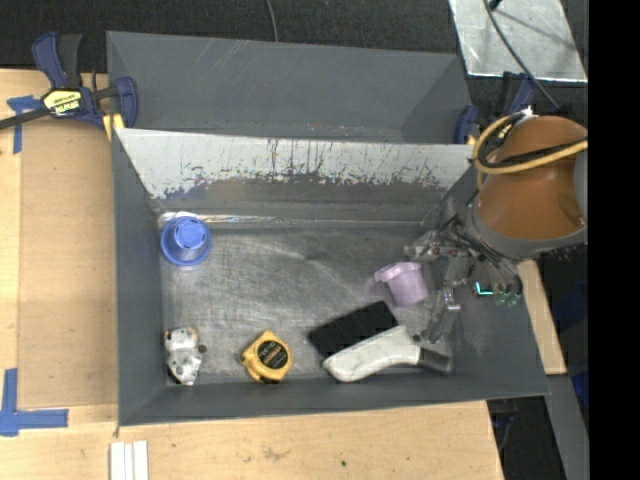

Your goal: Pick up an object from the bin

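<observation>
The grey metal bin [300,98] has sloping walls and a scuffed floor, and its back wall is streaked with dark scratches below a pale band. Five loose things lie on the floor, one of each kind, spread out rather than heaped. By the left wall towards the back sits one round blue cap [185,240], well apart from everything else. In the front left corner lies one small white-and-silver lump [182,354], too small to tell more about it. Near it along the front is one yellow tape measure [266,356], round-bodied with a dark centre. Right of the middle lies one brush, its flat black bristles set at a slant. Just in front of the bristles and joined to them lies its white elongated handle, whose right end meets a small dark block. Behind the brush, near the right wall, sits one lilac cup [404,282], tilted with its mouth facing left. The arm comes in from the right under its orange cover [530,183], with a yellow cable looped over the top. Below the cover the claw [440,326] hangs down into the right side of the bin. It is just right of the lilac cup and directly above the right end of the white elongated handle. Whether the claw is open or closed cannot be told, nor whether it touches the white handle. Nothing can be made out in its grasp.
</observation>
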Available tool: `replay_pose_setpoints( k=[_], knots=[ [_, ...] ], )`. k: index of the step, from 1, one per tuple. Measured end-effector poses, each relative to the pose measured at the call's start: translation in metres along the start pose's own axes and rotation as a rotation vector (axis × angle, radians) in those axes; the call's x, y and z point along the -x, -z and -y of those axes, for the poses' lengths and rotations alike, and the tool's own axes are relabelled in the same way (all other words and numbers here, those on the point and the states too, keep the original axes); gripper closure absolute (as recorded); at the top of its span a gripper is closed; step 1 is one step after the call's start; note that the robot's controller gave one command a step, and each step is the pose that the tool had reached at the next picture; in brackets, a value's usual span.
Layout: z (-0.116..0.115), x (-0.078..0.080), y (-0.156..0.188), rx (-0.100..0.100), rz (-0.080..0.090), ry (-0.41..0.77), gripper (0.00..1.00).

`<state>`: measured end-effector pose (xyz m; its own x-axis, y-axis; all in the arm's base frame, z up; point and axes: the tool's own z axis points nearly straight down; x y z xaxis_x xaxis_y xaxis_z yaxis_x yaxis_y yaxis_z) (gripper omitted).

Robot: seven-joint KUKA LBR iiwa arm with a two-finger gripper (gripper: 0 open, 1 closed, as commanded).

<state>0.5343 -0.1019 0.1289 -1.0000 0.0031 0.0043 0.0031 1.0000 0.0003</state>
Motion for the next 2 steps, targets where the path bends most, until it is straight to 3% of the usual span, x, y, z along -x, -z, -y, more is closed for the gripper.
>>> replay_pose_setpoints(
  k=[1,2],
  knots=[
    [0.0,0.002,0.004,-0.001,0.007,0.003,0.0],
    [-0.029,0.031,-0.054,-0.004,0.021,0.322,1.0]
  ],
)
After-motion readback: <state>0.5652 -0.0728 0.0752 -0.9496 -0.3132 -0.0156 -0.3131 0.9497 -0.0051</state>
